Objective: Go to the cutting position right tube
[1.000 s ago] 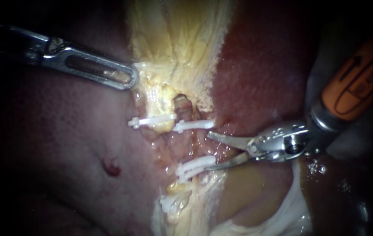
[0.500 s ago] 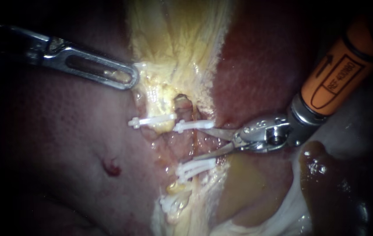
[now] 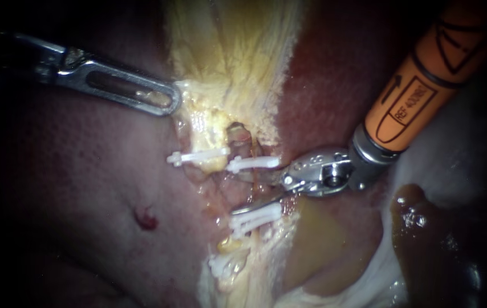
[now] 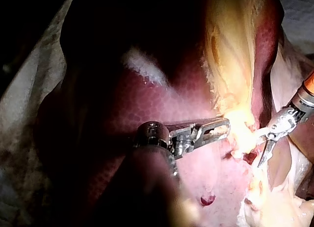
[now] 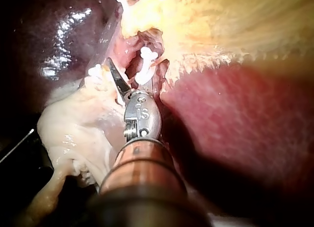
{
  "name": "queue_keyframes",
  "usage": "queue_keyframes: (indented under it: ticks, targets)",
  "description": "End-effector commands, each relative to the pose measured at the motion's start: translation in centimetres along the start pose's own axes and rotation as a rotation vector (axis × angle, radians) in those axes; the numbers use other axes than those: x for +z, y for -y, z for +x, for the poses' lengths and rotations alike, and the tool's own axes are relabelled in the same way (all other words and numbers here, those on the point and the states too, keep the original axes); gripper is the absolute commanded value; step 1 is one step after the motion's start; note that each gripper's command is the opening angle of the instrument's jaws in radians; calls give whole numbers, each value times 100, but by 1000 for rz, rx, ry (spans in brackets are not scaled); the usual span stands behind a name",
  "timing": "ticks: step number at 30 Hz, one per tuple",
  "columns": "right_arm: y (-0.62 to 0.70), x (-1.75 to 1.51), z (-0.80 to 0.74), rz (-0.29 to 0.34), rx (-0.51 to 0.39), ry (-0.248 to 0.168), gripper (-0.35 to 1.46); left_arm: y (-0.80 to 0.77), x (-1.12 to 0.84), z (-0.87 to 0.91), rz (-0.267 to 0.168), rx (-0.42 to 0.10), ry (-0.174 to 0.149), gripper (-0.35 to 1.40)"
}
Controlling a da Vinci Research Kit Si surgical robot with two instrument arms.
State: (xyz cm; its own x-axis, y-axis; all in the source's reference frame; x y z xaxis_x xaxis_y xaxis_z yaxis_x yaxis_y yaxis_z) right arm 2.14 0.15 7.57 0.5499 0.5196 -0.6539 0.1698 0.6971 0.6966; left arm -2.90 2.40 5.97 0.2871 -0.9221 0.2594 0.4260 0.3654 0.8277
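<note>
liver (image 3: 335,80) dark red | pale yellow fatty strip (image 3: 238,51) alongside it | small red spot (image 3: 145,218) on pinkish surface (image 3: 84,171)

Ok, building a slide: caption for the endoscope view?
Right instrument, blades open, at the right tube between white clips; left instrument holds yellowish tissue.

A surgical bench lab: a bare liver (image 3: 340,85) lies on pale cloth (image 4: 24,99), white clips (image 3: 198,155) applied.

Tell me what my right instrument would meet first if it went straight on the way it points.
The right instrument would likely meet the right tube, between the upper clip and lower clips; depth is unclear.
</note>
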Motion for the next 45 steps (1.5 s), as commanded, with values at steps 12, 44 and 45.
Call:
queue_keyframes:
  ticks: [12,44,45]
  targets:
    - [11,4,5,130,-25,-88,137,-7,0,-1,1,0,-1,-35]
    - [15,33,30,165,-14,-150,134,-10,8,-3,-2,-1,2,-35]
    - [17,32,31,167,-14,-153,134,-10,7,-3,-2,-1,2,-35]
